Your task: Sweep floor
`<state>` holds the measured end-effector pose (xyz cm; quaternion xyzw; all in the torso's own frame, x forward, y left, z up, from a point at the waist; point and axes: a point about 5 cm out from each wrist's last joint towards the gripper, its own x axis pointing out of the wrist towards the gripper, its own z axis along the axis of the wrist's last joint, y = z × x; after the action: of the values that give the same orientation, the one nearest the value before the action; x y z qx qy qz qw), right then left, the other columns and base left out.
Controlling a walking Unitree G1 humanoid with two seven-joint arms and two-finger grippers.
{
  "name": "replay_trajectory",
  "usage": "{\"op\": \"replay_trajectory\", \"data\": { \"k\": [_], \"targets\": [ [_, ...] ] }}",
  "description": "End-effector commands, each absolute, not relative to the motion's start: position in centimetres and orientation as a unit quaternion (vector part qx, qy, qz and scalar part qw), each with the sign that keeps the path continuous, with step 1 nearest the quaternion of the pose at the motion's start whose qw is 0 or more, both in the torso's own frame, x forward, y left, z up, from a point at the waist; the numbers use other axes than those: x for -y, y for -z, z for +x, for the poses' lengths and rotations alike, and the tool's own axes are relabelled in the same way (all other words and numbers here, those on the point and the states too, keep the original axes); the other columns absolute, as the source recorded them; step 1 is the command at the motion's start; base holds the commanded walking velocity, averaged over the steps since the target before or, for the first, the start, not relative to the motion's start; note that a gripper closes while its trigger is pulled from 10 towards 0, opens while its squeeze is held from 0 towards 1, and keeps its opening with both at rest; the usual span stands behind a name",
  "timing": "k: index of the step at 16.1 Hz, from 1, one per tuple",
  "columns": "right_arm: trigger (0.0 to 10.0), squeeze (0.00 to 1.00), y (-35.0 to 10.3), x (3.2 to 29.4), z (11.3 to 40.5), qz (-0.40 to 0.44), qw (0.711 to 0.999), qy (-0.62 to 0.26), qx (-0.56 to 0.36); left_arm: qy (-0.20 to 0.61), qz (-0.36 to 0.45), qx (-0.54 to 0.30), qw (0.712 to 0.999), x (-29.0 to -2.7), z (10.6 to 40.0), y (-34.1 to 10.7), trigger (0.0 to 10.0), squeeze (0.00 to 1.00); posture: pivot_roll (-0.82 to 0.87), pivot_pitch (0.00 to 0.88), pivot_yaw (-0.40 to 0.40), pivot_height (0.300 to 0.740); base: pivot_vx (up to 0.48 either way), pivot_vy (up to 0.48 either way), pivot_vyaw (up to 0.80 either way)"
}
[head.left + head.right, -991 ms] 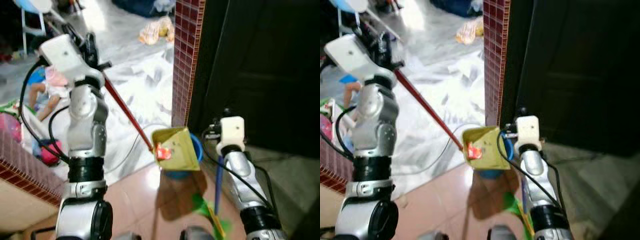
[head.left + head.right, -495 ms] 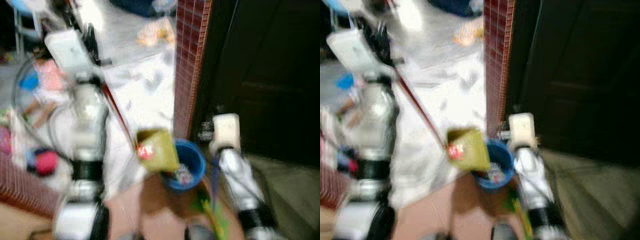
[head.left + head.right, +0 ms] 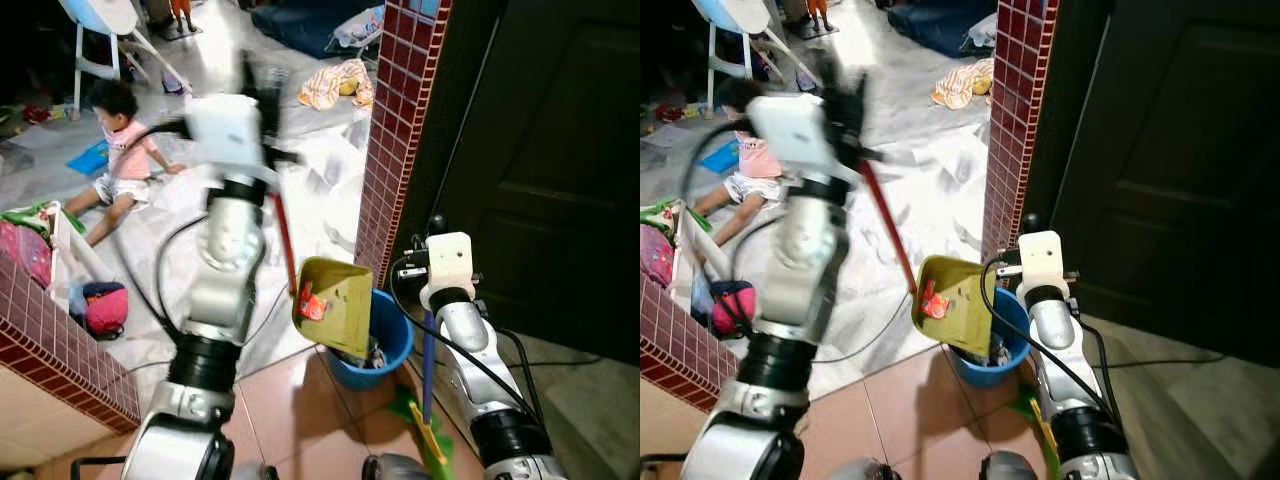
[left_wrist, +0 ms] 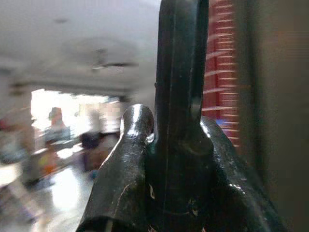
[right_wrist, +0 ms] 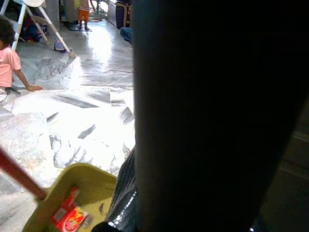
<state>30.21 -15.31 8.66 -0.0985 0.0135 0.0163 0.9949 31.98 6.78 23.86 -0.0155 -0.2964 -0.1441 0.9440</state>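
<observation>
Emptying is the step in hand, as I judge it: my left claw (image 3: 262, 85) is raised high and clenched around the red handle (image 3: 283, 232) of the yellow dustpan (image 3: 335, 304). In the left wrist view both fingers (image 4: 125, 179) press against the dark top end of that handle. The dustpan hangs tilted just above the near rim of the blue bucket (image 3: 398, 340), which stands on the floor at the foot of the red tiled pillar (image 3: 395, 150). A red wrapper (image 3: 311, 305) lies on the pan's inner face and has not slid out. Inside the bucket I see some rubbish.

My right claw (image 3: 433, 222) is beside the pillar, at the top of a dark blue stick (image 3: 428, 368) that goes down to a green and yellow broom head (image 3: 428, 436) on the tiles. This claw is clenched on the stick.

For the next move I think the pan must tilt more steeply, with its open edge over the middle of the bucket, so that the wrapper falls in and not on the floor. A child (image 3: 118, 150) sits on the floor well apart, behind my left arm, so the long handle should swing with care.
</observation>
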Motion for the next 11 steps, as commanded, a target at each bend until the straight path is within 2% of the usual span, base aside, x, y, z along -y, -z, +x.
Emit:
{"op": "replay_trajectory", "data": {
  "k": [1, 3, 4, 6, 7, 8, 10, 11],
  "targets": [
    [10.0, 0.00, -9.6, 15.1, 30.7, -0.098, 0.995, -0.020, 0.006, 0.222, -0.012, 0.321, 0.921, -4.9, 30.8, -24.7, 10.0, 0.00, -0.09, 0.000, 0.049, 0.740, 0.000, 0.000, 0.00],
    [10.0, 0.00, -9.5, 15.2, 30.7, -0.099, 0.995, -0.020, 0.006, 0.373, 0.019, 0.297, 0.879, -1.6, 28.8, -23.2, 10.0, 0.00, -0.09, 0.000, 0.048, 0.740, 0.000, 0.000, 0.00],
    [10.0, 0.00, -9.5, 15.1, 30.7, -0.100, 0.995, -0.020, 0.006, 0.392, 0.032, 0.297, 0.870, -1.3, 28.5, -23.0, 10.0, 0.00, -0.09, 0.000, 0.048, 0.740, 0.000, 0.000, 0.00],
    [10.0, 0.00, -9.6, 15.1, 30.8, -0.101, 0.995, -0.021, 0.007, 0.472, 0.072, 0.281, 0.833, 0.0, 27.3, -21.8, 10.0, 0.00, -0.09, 0.000, 0.046, 0.740, 0.000, 0.000, 0.00],
    [10.0, 0.00, -9.6, 15.1, 30.8, -0.101, 0.995, -0.021, 0.007, 0.481, 0.081, 0.282, 0.827, 0.1, 27.1, -21.7, 10.0, 0.00, -0.09, 0.000, 0.046, 0.740, 0.000, 0.000, 0.00],
    [10.0, 0.00, -9.6, 15.1, 30.9, -0.103, 0.994, -0.023, 0.009, 0.528, 0.123, 0.269, 0.796, 0.6, 26.3, -21.0, 10.0, 0.00, -0.09, 0.000, 0.043, 0.740, 0.000, 0.000, 0.00],
    [10.0, 0.00, -9.7, 15.1, 31.0, -0.104, 0.994, -0.024, 0.010, 0.536, 0.147, 0.277, 0.784, 0.6, 26.2, -21.1, 10.0, 0.00, -0.09, 0.000, 0.041, 0.740, 0.000, 0.000, 0.00],
    [10.0, 0.00, -9.7, 15.0, 31.1, -0.104, 0.994, -0.025, 0.010, 0.531, 0.146, 0.276, 0.788, 0.5, 26.4, -21.1, 10.0, 0.00, -0.08, 0.000, 0.041, 0.740, 0.000, 0.000, 0.00]
  ]
}}
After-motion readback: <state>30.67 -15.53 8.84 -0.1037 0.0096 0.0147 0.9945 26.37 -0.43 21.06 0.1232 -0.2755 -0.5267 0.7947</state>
